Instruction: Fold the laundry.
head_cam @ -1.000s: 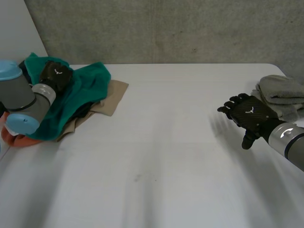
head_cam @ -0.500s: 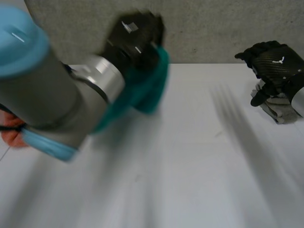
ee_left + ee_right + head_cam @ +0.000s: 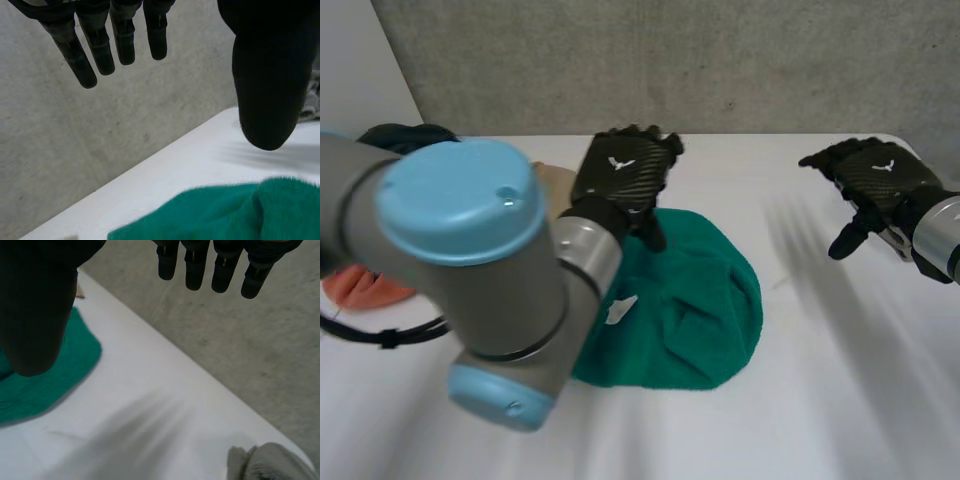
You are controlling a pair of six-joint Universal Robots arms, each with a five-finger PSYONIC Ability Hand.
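A crumpled green towel (image 3: pixel 690 310) lies in a heap on the middle of the white table (image 3: pixel 800 400). My left hand (image 3: pixel 620 180) hovers well above the towel's far left edge, open, fingers straight and holding nothing. In the left wrist view the left hand (image 3: pixel 265 90) hangs over the green towel (image 3: pixel 225 210) without touching it. My right hand (image 3: pixel 875 180) is raised at the far right, open and empty. In the right wrist view the green towel (image 3: pixel 40 385) lies beyond the thumb of the right hand (image 3: pixel 35 315).
A pile of unfolded laundry sits at the table's far left: a dark piece (image 3: pixel 405 135), a tan piece (image 3: pixel 555 180) and an orange piece (image 3: pixel 360 290). A folded grey cloth (image 3: pixel 270 460) lies near the right edge. My left arm (image 3: pixel 460 280) hides much of the table's left side.
My left arm swung from the pile at the far left to the table's middle with the green towel and let it go. My right hand lifted.
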